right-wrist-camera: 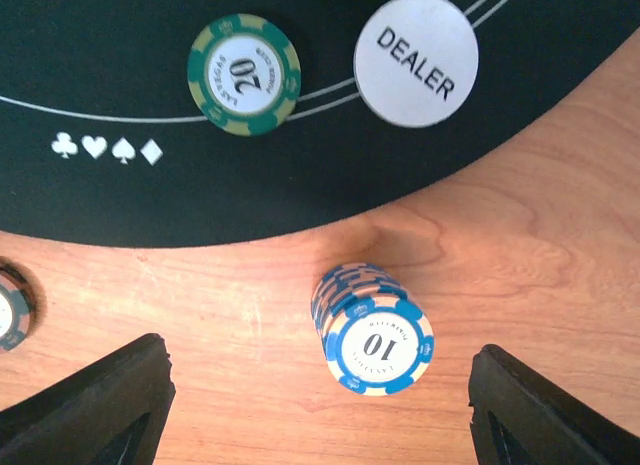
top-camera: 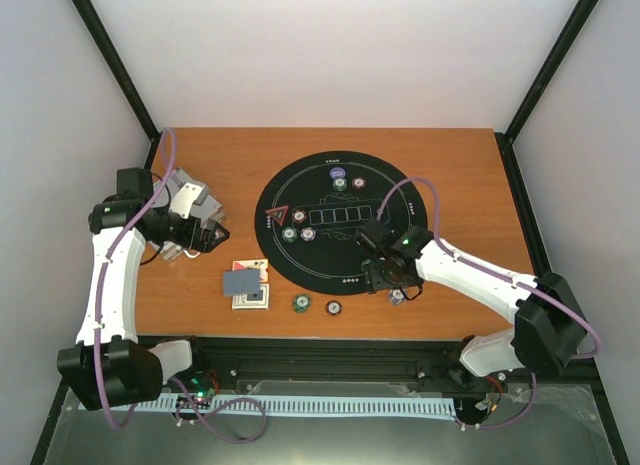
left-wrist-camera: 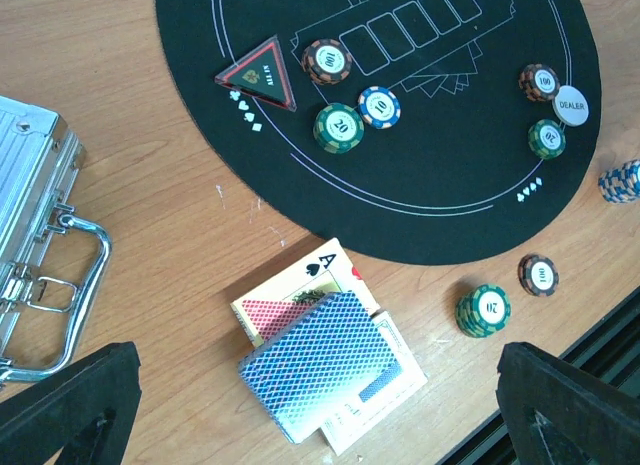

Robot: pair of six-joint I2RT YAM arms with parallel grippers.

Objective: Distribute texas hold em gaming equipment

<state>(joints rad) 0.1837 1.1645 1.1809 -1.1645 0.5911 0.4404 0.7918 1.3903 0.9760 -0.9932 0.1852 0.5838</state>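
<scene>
Blue-white chip stack (right-wrist-camera: 372, 330) sits on the counter (right-wrist-camera: 520, 265), just off the mat (right-wrist-camera: 300, 185) edge and near the dealer button (right-wrist-camera: 416, 60). Chips look stiff and smooth-rimmed, loose on each other, so the stack likely shears if pushed at the top. Take it across the rim, covering full height. Right claw (right-wrist-camera: 318, 410) is spread wide, above the stack, empty. Left claw (left-wrist-camera: 320, 415) is wide too, empty, high beside the deck (left-wrist-camera: 315, 355). Cards look thin and slick, so pinch by the long edges.
</scene>
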